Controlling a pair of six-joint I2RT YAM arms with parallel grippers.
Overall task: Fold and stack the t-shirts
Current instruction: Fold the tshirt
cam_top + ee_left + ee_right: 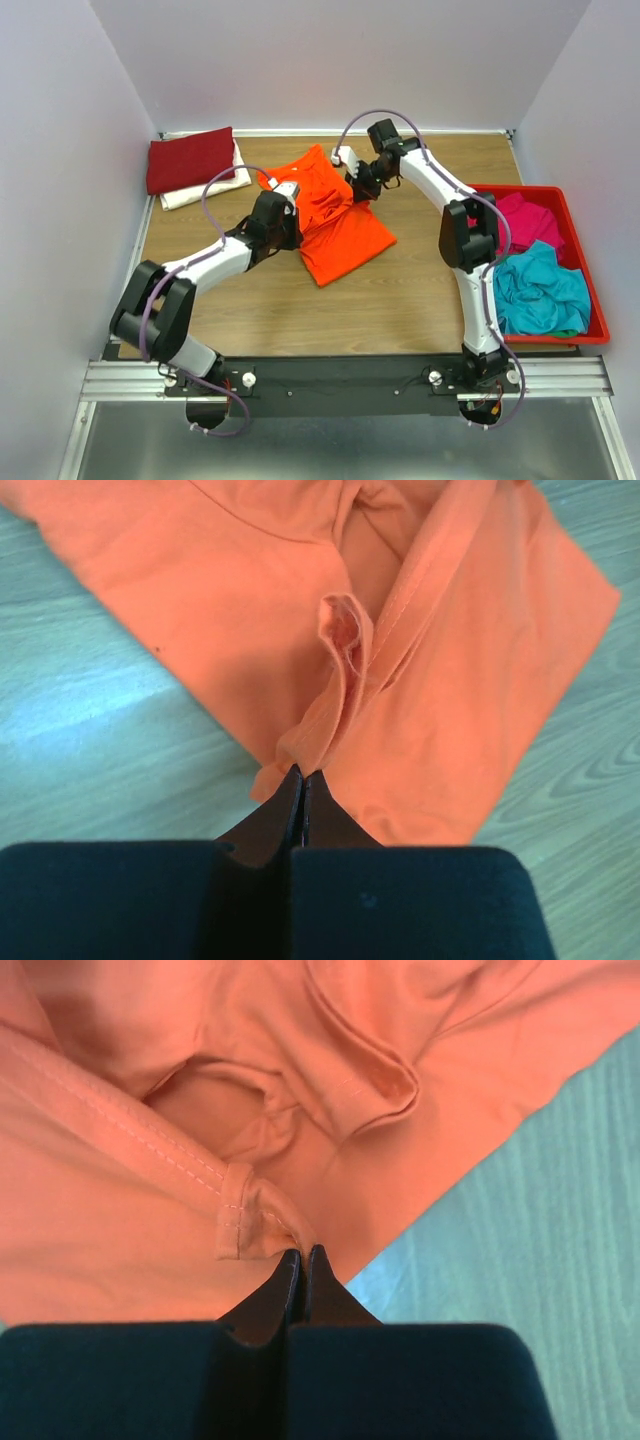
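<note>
The bright orange t-shirt (335,220) lies partly folded in the middle of the table. My left gripper (290,228) is shut on a bunched fold of it at its left side (303,772). My right gripper (362,190) is shut on a stitched hem of the same shirt at its far right side (303,1251). The dark red t-shirt (190,158) lies folded on the folded white t-shirt (205,190) at the far left. The magenta pink t-shirt (527,220) and the teal t-shirt (540,290) lie crumpled in the tray.
A rigid red plastic tray (592,290) stands at the right edge of the table. Grey walls close the table in on the left, the far side and the right. A metal rail (340,378) runs along the near edge.
</note>
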